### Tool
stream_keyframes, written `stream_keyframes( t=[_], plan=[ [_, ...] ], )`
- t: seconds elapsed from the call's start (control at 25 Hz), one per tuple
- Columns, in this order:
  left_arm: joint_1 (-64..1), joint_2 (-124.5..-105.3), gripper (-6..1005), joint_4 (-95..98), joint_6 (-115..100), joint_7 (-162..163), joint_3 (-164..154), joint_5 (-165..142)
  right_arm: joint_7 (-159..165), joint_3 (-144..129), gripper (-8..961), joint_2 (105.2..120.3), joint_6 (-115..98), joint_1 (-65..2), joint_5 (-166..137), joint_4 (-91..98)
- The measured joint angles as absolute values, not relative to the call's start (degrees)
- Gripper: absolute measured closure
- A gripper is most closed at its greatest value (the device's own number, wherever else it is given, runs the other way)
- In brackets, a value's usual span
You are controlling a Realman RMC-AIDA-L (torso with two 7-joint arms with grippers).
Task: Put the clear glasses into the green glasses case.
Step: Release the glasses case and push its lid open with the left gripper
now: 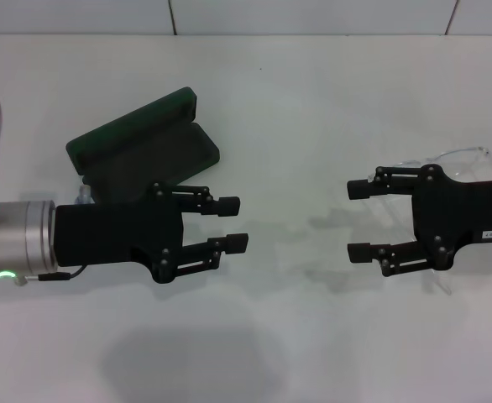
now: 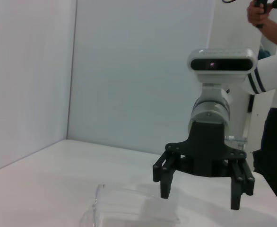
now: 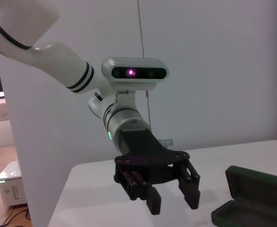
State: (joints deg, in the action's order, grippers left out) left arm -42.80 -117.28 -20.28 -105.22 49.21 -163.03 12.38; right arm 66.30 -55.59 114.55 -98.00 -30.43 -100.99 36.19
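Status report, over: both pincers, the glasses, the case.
Left pincer open, empty, beside open green glasses case. Right pincer open, above clear glasses, untouched. Nothing between them.

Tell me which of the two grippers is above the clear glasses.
The right gripper. It hangs open above the clear glasses, hiding part of them. The left gripper, also open, hangs beside the open green glasses case instead.

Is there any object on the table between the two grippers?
No. In the head view, only bare white table with shadows lies between the left gripper and the right gripper.
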Motion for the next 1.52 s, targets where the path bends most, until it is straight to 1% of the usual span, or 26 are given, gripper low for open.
stream_keyframes(
  t=[0.2,0.8,0.92,1.0,1.08,1.32,1.52],
  plan=[
    [-42.7,-117.59,541,-21.1,-105.2,49.2,-163.0,12.4,66.3,-55.6,132,114.69,-98.0,-30.2,-101.0,36.2],
    [-42.7,-117.56,544,-22.1,-104.5,50.1,-163.0,14.1,66.1,-55.3,137,114.7,-97.3,-30.0,-101.0,36.7],
    [-45.2,-118.44,546,-27.7,-104.5,53.8,-163.0,17.1,65.7,-55.1,138,114.64,-93.6,-30.0,-100.9,36.4],
    [-48.7,-119.48,548,-34.3,-104.3,57.6,-163.0,18.6,65.6,-55.1,139,114.51,-92.0,-30.0,-100.9,36.3],
    [-51.0,-119.73,549,-37.9,-103.8,60.3,-163.0,18.8,65.7,-55.0,140,114.38,-90.7,-29.8,-100.6,36.3],
    [-59.1,-119.67,545,-47.9,-99.9,70.2,-163.1,15.4,66.2,-53.0,142,114.67,-89.7,-29.1,-100.3,36.4],
    [-65.9,-119.78,542,-52.0,-91.8,78.8,-163.2,1.6,66.4,-51.9,142,114.72,-89.7,-28.4,-100.3,36.4]
  ],
)
